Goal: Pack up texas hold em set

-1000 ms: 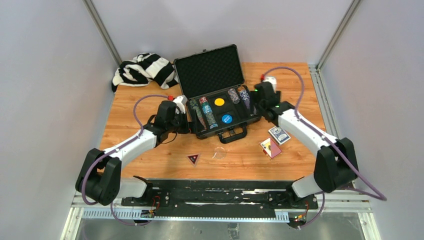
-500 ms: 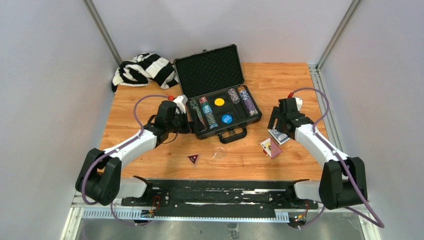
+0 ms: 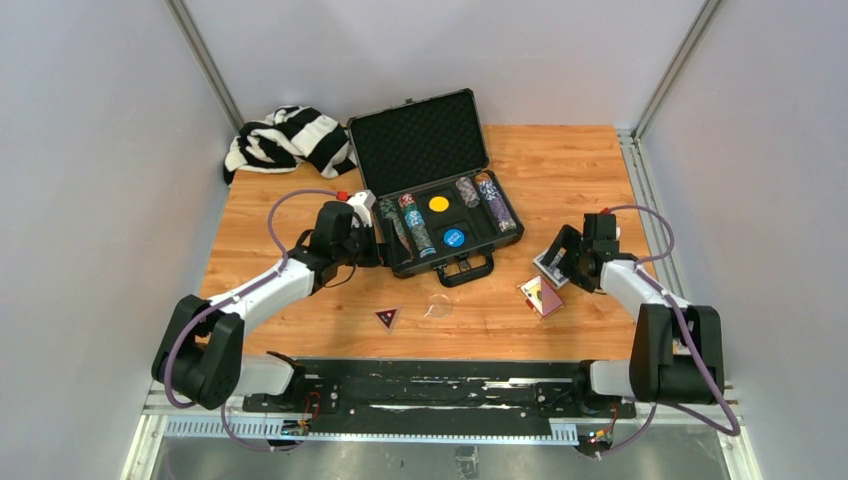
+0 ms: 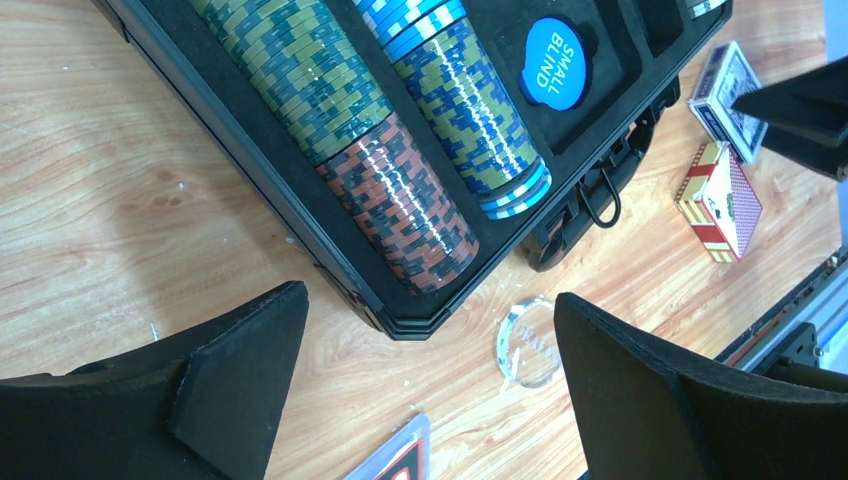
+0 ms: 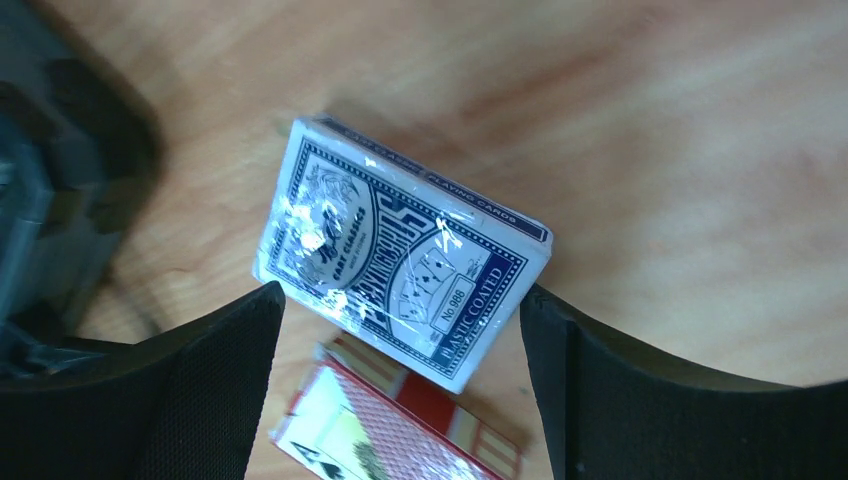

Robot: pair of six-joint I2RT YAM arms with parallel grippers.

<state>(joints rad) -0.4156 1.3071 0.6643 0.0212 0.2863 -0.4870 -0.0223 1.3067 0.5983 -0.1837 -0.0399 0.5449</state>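
The right hand [image 5: 400, 300], fingers apart astride the blue deck [image 5: 395, 262], could snag the red deck [image 5: 400, 435] just beside it when closing.

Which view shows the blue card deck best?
Right wrist: the blue card deck sits large and centred between open fingers, print legible. Top external shows it tiny; left wrist catches it at the upper right edge.

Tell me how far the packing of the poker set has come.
Done: chip stacks and two round discs lie in the open case. In hand: the open right claw straddles the blue deck. Left: that deck, the red deck, the clear disc and the triangle marker; closing the lid.
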